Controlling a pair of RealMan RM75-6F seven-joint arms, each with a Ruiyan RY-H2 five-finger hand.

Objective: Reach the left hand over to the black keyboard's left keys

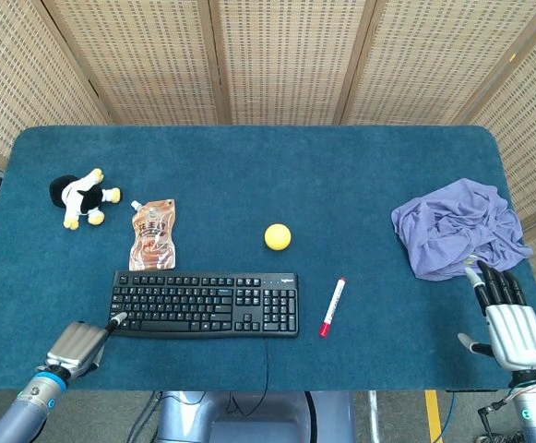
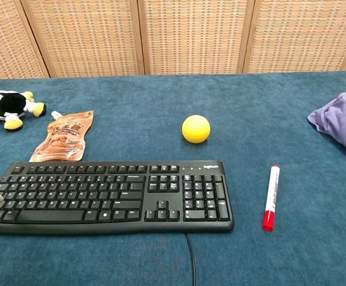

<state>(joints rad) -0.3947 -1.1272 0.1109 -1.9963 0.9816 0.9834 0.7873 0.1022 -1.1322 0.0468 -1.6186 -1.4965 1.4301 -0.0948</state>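
Matt black plastic keyboard (image 1: 205,304) on a napped blue cloth table cover (image 1: 249,175). Glossy foil-like pouch (image 1: 151,234); smooth matt yellow ball (image 1: 278,236); plush toy (image 1: 81,197); crumpled soft purple cloth (image 1: 457,226). Both hands, left hand (image 1: 78,343) and right hand (image 1: 507,325), show brushed silvery metal-look shells. Woven cane-like screen panels (image 1: 277,55) in wooden frames.
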